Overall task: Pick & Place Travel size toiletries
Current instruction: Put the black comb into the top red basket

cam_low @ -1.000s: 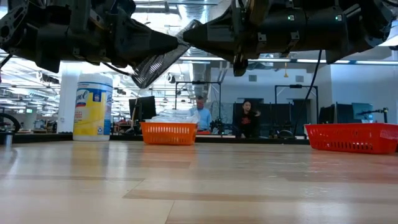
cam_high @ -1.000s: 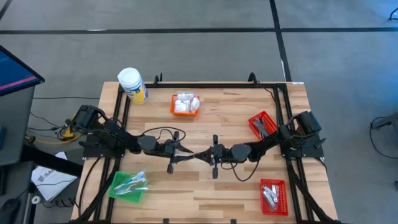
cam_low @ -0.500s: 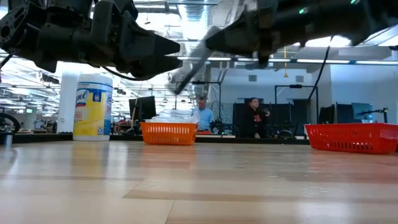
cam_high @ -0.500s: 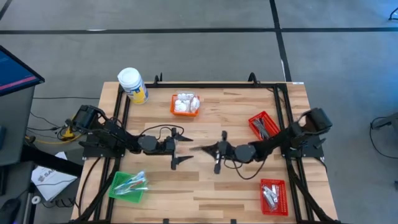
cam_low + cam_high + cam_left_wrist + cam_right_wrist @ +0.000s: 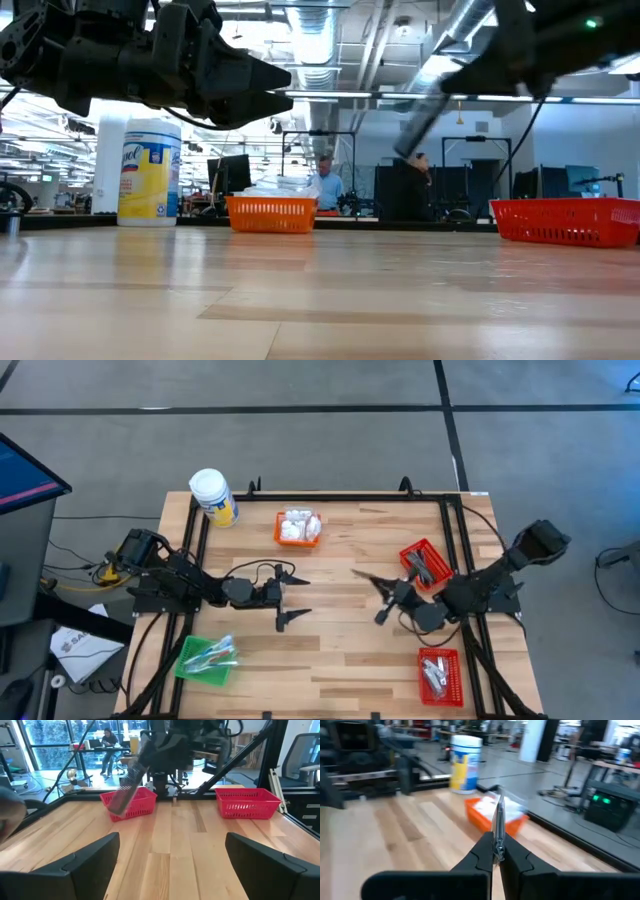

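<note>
Handover done | we see the left end effector (image 5: 293, 598) now spread wide, empty, mid-surface | right end effector (image 5: 497, 851) pinching the silvery sachet (image 5: 498, 820), swung beside the red basket (image 5: 424, 560) | drop likely next

A slim silvery sachet (image 5: 498, 822) stands pinched in the right pincer (image 5: 496, 854) above the tabletop (image 5: 340, 650). White packets (image 5: 298, 525), sachets (image 5: 434, 670) and sticks (image 5: 212, 653) fill baskets.

Jar (image 5: 213, 496) back left, table (image 5: 340, 660), baskets (image 5: 423, 561) right, sachet (image 5: 366, 577) centre
</note>
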`<state>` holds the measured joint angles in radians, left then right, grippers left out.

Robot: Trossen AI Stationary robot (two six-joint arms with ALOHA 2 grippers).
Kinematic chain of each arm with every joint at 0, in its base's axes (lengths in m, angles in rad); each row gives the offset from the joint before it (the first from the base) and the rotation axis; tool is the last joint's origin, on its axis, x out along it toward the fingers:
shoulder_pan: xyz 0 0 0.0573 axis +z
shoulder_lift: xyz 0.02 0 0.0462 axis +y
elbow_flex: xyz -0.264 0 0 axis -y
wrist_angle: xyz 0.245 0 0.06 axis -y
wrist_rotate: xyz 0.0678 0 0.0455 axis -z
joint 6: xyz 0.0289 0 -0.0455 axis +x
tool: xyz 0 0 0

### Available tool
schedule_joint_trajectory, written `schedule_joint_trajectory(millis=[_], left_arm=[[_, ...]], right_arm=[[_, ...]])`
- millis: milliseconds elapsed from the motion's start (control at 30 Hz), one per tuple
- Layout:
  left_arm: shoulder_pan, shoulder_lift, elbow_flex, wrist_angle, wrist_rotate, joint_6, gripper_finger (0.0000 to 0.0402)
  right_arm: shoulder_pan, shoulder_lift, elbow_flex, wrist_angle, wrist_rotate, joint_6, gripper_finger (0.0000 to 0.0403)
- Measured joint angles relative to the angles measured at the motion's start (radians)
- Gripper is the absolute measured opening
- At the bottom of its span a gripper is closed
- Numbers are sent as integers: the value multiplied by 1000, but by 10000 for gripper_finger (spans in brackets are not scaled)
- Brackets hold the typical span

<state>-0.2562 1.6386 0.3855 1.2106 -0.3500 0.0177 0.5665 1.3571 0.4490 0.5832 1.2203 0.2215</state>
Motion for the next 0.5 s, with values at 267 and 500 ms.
schedule_joint_trajectory(millis=[267, 500], left_arm=[[0, 0, 0, -2, 1, 0, 356], [0, 0, 0, -4, 2, 0, 356]], right_arm=[[96, -172, -130, -41, 172, 78, 4], [201, -263, -169, -79, 333, 75, 4]])
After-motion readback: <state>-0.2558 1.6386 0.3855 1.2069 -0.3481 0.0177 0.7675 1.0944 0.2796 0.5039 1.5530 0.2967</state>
